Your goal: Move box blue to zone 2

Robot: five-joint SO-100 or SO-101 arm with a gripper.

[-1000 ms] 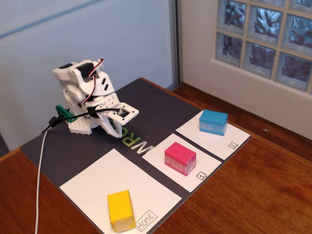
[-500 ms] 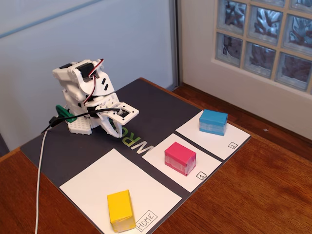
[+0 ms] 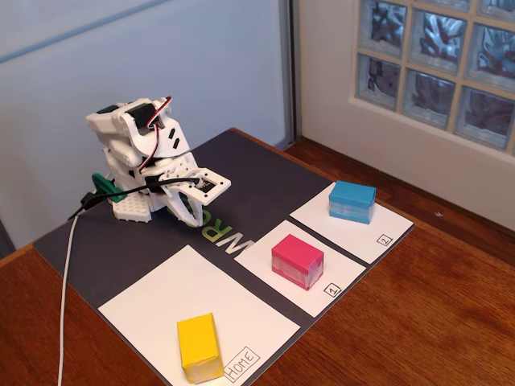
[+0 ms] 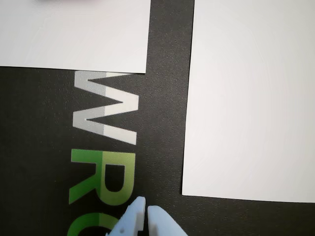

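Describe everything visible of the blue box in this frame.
In the fixed view, the blue box is a small cyan-blue rectangular block with a paler, whitish band round its lower sides. It rests flat on the white sheet marked 2, nothing else touching it. The wrist view does not show it.
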